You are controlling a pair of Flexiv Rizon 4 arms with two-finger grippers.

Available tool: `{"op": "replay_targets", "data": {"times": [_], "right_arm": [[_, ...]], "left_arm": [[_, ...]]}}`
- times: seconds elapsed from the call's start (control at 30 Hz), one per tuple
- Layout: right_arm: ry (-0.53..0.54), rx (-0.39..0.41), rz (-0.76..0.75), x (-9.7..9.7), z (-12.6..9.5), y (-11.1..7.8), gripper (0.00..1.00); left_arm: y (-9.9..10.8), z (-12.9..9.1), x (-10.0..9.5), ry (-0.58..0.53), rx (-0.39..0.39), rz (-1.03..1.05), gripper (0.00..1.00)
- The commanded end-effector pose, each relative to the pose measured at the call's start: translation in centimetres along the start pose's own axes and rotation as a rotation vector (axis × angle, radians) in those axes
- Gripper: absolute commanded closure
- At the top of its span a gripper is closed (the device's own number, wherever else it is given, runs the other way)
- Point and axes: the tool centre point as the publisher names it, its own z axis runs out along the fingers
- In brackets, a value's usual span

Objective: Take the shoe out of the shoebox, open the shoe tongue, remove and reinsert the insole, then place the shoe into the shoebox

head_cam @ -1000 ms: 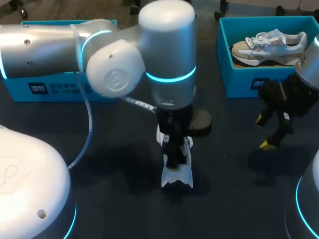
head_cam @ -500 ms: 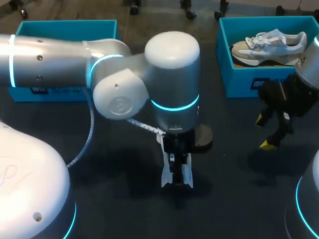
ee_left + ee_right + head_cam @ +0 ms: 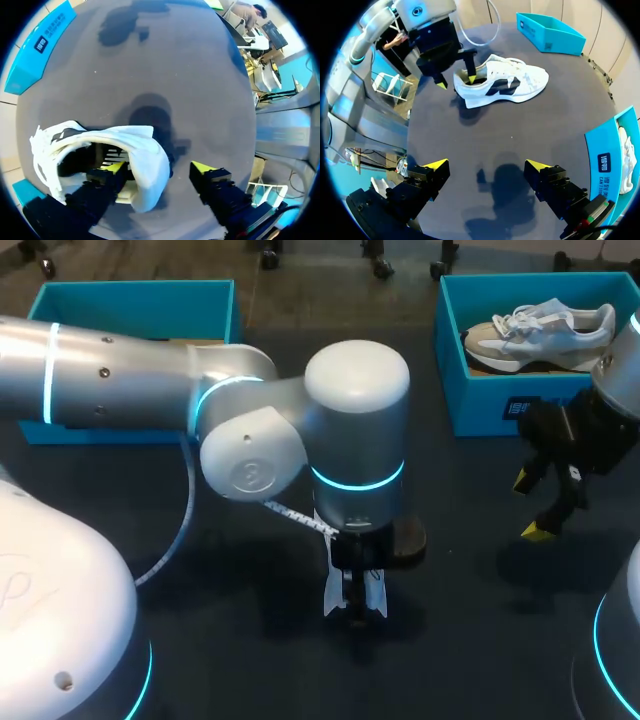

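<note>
Far left, more of the left shoebox [image 3: 130, 300] shows, since the left arm has swung nearer and sunk lower over mid-tabletop. Its tool [image 3: 157, 170] is spread: one finger is dipped into the mouth of the white sneaker [image 3: 145, 150], the other is outside past the heel. The sneaker has hardly shifted, so the insole step looks to be starting. To the right, the right tool [image 3: 487, 165] is unmoved and spread, hovering before the right shoebox [image 3: 520, 390].

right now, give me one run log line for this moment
stage: shoe out on table | left gripper: open, one finger inside shoe, other outside | right gripper: open, empty, over table
</note>
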Motion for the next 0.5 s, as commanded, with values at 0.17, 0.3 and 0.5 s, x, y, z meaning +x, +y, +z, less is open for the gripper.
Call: {"op": "replay_targets", "data": {"times": [0.17,0.3,0.5], "right_arm": [[-0.001,0.001,0.0,0.0,0.0,0.0,0.0],[-0.001,0.001,0.0,0.0,0.0,0.0,0.0],[-0.001,0.001,0.0,0.0,0.0,0.0,0.0]], "left_arm": [[-0.6,2.2,-0.2,0.002,-0.045,-0.017,0.85],[-0.5,2.4,-0.4,0.008,-0.058,-0.022,1.0],[-0.5,1.5,-0.4,0.011,-0.056,-0.012,1.0]]}}
